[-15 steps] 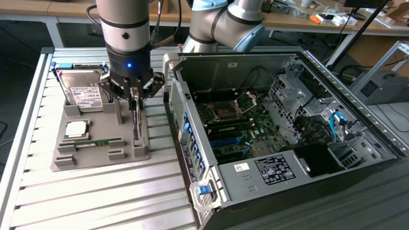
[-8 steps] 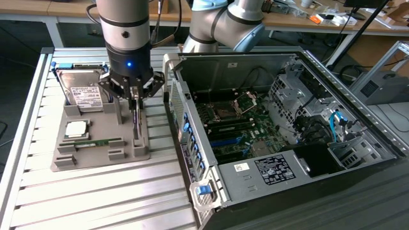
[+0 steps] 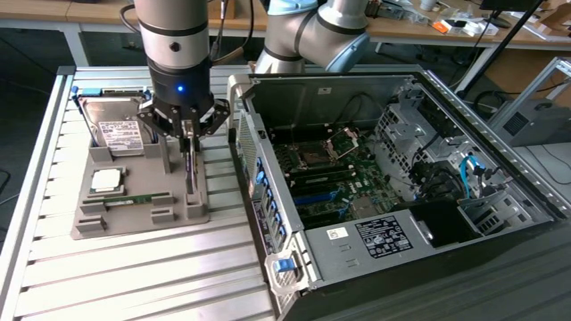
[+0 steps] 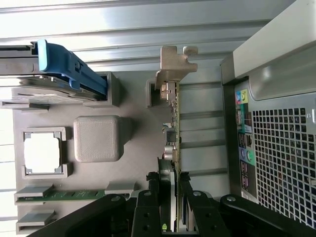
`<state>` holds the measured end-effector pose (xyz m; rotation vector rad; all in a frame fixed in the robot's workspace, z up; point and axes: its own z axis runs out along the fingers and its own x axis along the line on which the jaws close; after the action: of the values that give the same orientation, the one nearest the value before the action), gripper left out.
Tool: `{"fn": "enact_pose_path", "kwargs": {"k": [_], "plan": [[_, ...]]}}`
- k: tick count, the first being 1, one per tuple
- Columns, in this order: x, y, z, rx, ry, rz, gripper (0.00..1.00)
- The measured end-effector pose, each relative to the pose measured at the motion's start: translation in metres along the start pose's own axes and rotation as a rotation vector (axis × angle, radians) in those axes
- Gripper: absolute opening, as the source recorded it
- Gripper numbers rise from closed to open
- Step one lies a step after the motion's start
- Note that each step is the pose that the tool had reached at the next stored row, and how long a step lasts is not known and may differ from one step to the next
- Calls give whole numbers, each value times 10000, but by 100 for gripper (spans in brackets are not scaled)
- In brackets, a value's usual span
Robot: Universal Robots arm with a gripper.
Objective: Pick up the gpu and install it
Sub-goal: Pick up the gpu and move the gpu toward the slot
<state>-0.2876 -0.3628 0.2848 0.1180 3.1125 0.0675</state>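
Black-fingered, narrowed to a slim gap, clamped the gpu point(image 3: 191, 170) with the tool point(image 3: 188, 134), edge-on in the grey tray point(image 3: 134, 217) beside the case point(image 3: 312, 100).

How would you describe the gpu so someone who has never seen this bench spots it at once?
Toward the exterior view's left of the open computer case lies a grey parts tray. The gpu stands at its case-side edge below the gripper: the only thin dark card upright on edge.

Upright arm point(image 3: 171, 20), vertical wrist point(image 3: 179, 67), tool point(image 3: 189, 142) pointing down, fingers point(image 4: 147, 213) pinched close.
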Motion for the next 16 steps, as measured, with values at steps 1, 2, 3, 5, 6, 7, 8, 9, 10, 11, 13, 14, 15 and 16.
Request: {"fn": "enact_pose_path", "kwargs": {"k": [1, 2, 3, 5, 6, 7, 8, 9, 10, 11, 13, 14, 15, 16], "plan": [[0, 0, -3, 0, 1, 0, 27], [0, 0, -6, 1, 1, 0, 27], [0, 0, -10, 0, 0, 0, 27], [0, 1, -15, 0, 0, 0, 27], [0, 1, -18, 0, 0, 0, 27], [-1, 1, -21, 0, 0, 0, 27], [-1, 1, -23, 0, 0, 0, 27], [-1, 1, -26, 0, 0, 0, 27], [-1, 1, -29, 0, 0, 0, 27], [-1, 1, -32, 1, 0, 0, 27], [-1, 2, -38, -1, 0, 0, 27], [-1, 2, -42, 0, 0, 0, 27], [-1, 2, -45, 0, 0, 0, 27], [-1, 2, -48, 0, 0, 0, 27]]}}
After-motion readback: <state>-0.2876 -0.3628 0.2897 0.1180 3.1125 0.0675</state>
